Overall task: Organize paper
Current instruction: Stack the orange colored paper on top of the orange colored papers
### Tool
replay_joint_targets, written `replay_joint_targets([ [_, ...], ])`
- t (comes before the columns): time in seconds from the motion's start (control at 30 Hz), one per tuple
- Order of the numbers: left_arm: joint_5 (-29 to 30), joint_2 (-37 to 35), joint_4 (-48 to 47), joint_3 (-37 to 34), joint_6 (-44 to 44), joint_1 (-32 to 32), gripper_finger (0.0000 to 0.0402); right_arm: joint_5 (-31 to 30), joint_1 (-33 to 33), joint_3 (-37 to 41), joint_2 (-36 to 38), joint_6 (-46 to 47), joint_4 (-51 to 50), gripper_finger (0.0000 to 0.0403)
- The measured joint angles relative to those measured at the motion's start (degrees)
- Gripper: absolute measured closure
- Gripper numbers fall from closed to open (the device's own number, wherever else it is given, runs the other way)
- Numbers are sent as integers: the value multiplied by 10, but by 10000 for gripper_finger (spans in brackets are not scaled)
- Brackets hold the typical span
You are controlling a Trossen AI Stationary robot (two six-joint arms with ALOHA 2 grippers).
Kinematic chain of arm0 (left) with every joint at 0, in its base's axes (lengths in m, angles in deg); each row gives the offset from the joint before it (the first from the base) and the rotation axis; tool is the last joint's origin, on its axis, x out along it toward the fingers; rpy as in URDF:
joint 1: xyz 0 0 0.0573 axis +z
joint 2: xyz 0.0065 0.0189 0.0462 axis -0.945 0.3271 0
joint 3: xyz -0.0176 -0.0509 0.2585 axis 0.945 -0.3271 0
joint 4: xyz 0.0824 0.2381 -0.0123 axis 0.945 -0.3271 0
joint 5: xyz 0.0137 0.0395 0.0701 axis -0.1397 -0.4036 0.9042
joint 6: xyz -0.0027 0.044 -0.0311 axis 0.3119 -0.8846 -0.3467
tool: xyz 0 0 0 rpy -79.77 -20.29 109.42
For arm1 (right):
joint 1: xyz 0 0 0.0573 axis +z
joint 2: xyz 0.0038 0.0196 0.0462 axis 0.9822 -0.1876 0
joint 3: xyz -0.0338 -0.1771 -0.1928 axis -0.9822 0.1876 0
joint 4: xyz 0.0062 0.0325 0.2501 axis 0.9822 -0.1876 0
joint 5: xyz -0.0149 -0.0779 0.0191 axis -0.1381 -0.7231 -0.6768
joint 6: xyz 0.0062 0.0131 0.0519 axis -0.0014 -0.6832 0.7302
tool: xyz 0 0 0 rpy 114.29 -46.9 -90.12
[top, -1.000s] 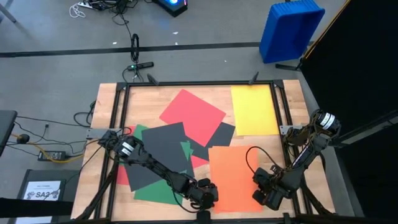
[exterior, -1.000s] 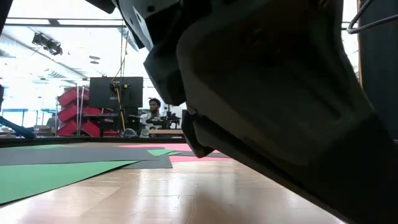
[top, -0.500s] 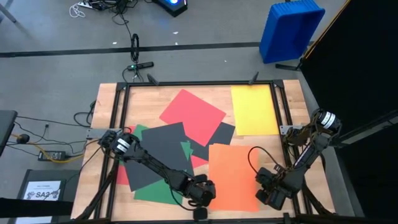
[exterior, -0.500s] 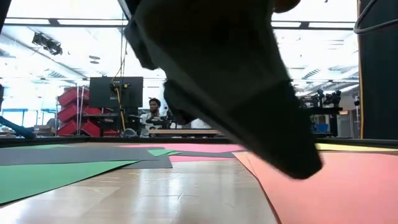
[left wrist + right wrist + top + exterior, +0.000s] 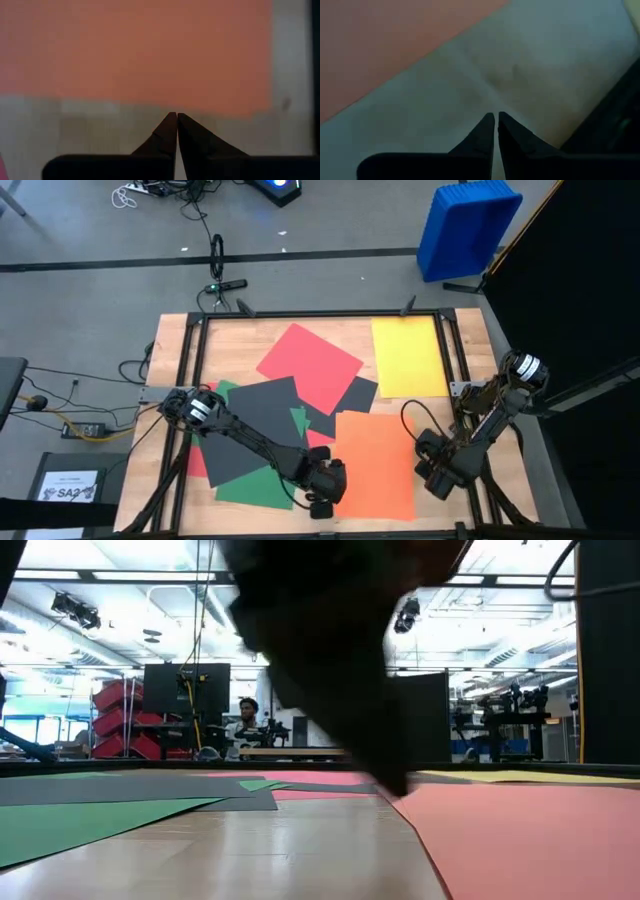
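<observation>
Coloured sheets lie flat on the wooden table. An orange sheet (image 5: 375, 465) is at the near right, a yellow sheet (image 5: 410, 357) at the far right and a red sheet (image 5: 310, 365) at the far middle. Dark grey sheets (image 5: 255, 430) overlap a green sheet (image 5: 250, 488) on the left. My left gripper (image 5: 333, 482) is shut, low beside the orange sheet's left edge (image 5: 150, 97), close to its near corner. My right gripper (image 5: 438, 470) is shut over bare wood (image 5: 530, 70), just right of the orange sheet (image 5: 380, 45). My left gripper (image 5: 177, 116) points its shut tips steeply down at the orange sheet's left edge, over the wood just short of it. The tips touch neither the table nor the sheet; in the low view the gripper (image 5: 380, 765) is a blur.
A black metal frame (image 5: 320, 315) runs round the tabletop, and its right rail (image 5: 455, 380) is close to my right arm. Bare wood shows along the far edge (image 5: 230, 340). A blue bin (image 5: 465, 225) stands on the floor beyond the table. A person sits far off in the room (image 5: 248, 720).
My left gripper has drawn back from the near edge toward the far side, and in the low view its bulk has cleared the orange sheet. My right gripper has moved toward the far edge along the orange sheet's right side.
</observation>
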Motion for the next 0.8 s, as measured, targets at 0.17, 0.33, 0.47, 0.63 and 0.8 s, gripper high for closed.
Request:
replay_joint_targets([
  [0.17, -35, 0, -29, 0, 19, -6, 402, 8, -48, 47, 5, -56, 54, 403],
  [0.33, -50, 0, -10, 0, 24, -9, 402, 17, -84, 63, 9, -95, 80, 403],
  [0.47, -69, 13, 14, 0, 25, -9, 402, 14, -107, 64, 13, -124, 81, 403],
  [0.63, -89, 31, 27, 2, 35, -9, 402, 0, -126, 66, 20, -149, 78, 403],
  [0.8, -89, 33, 37, 2, 39, -10, 402, -11, -143, 67, 20, -169, 85, 403],
])
